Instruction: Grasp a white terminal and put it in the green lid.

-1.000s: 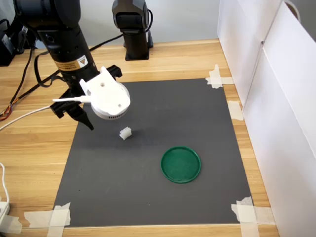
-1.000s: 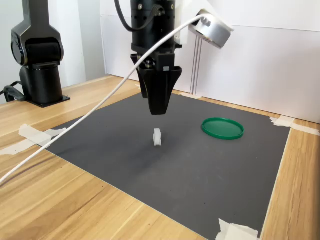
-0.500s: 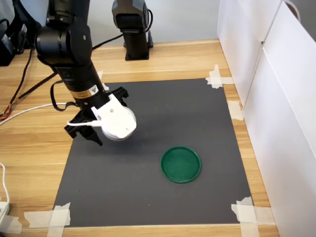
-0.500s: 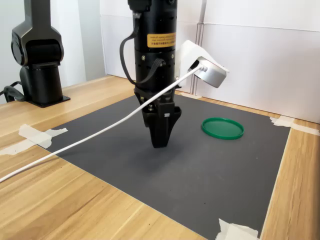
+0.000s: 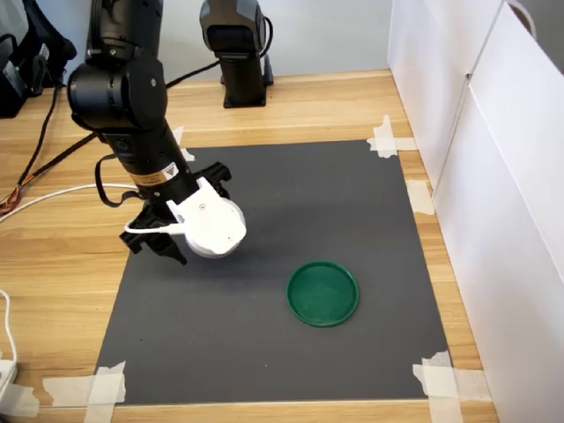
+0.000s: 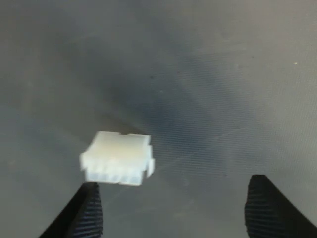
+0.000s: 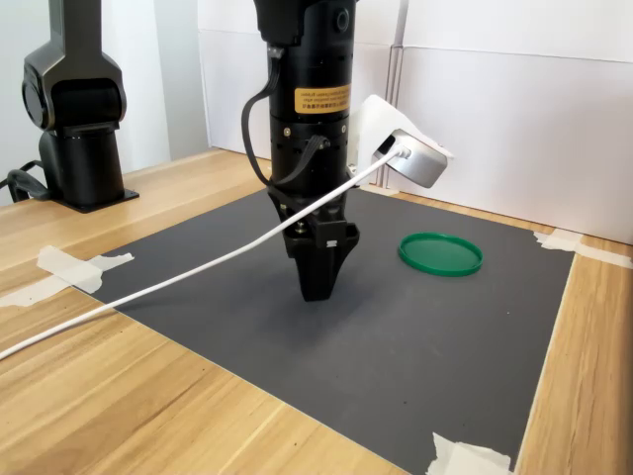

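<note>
**Claw down over the terminal, fingers apart and not yet on it**

First exterior view: the arm stands over the dark mat (image 5: pixel 264 335) with its gripper (image 5: pixel 163 247) low at the mat's surface. The white wrist camera housing (image 5: pixel 211 227) covers the spot below, so the terminal is hidden here. The green lid (image 5: pixel 323 293) lies flat on the mat, well apart, toward the first exterior view's right and a little nearer the camera.

Wrist view: the white terminal (image 6: pixel 118 164) rests on the mat, long axis running roughly along the line between the 2 fingertips (image 6: pixel 89 213). It sits off-centre, just beside that fingertip and far from the other. The claw is spread wide, gripping nothing.

Second exterior view: the gripper (image 7: pixel 318 287) points straight down with its tips at the mat, hiding the terminal. The lid (image 7: pixel 440 253) lies toward the second exterior view's right. Closing will likely push the terminal sideways before it is pinched.
</note>
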